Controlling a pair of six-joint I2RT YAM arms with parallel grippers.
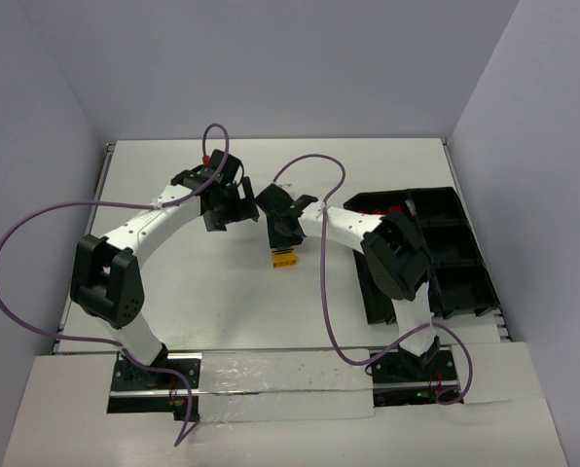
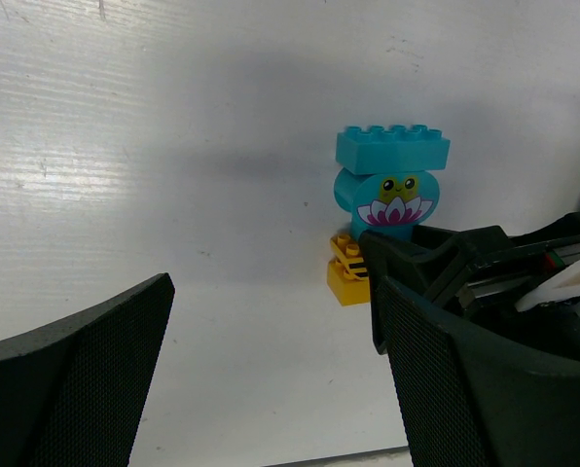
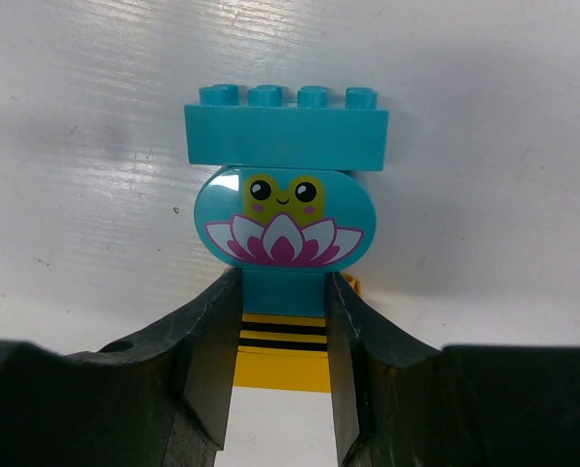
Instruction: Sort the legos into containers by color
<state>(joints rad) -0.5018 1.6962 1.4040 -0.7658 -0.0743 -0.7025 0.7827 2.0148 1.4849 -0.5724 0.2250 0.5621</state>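
We're looking down on a white table (image 1: pixel 232 311), evenly lit, with only soft shadows. Pale grey-lavender walls box it in: back wall (image 1: pixel 290 68), left wall (image 1: pixel 27 146), right wall (image 1: pixel 553 146). Along the near edge a glossy strip (image 1: pixel 271 379) catches the light.

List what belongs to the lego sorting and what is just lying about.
Job: lego stack, cyan and yellow, in the right gripper; red legos in the black tray.
Lying about: purple cables; silver tape along the near edge.
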